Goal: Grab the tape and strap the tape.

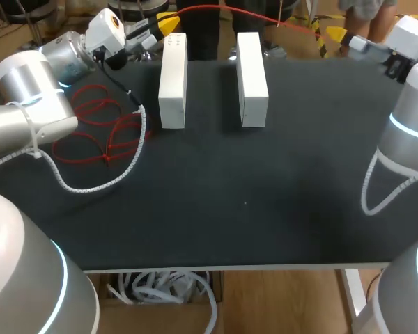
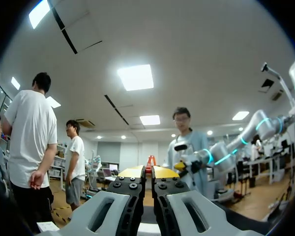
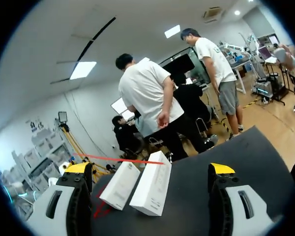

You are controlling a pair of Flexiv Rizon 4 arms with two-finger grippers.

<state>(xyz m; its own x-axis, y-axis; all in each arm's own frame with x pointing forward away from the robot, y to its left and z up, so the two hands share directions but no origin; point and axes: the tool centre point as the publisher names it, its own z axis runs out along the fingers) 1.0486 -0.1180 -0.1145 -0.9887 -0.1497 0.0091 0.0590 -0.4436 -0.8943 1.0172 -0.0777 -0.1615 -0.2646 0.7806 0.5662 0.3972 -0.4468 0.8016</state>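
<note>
Judging progress: grab done, strapping judged not begun. L end effector [image 2: 148, 172] is pressed together on the red tape [image 1: 106, 158]; one strand is sticking out loosely behind the white boxes [image 1: 173, 80], rest coiled beside them on the worktop [image 1: 265, 195]. R end effector [image 3: 150, 169] is held spread, empty; boxes unwrapped.

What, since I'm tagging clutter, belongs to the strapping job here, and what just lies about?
Job: thin red tape, pinched in the left gripper; red tape loops on the black table; open right gripper.
Role unclear: two white rectangular boxes, untouched.
Lying about: nothing else on the table.
</note>
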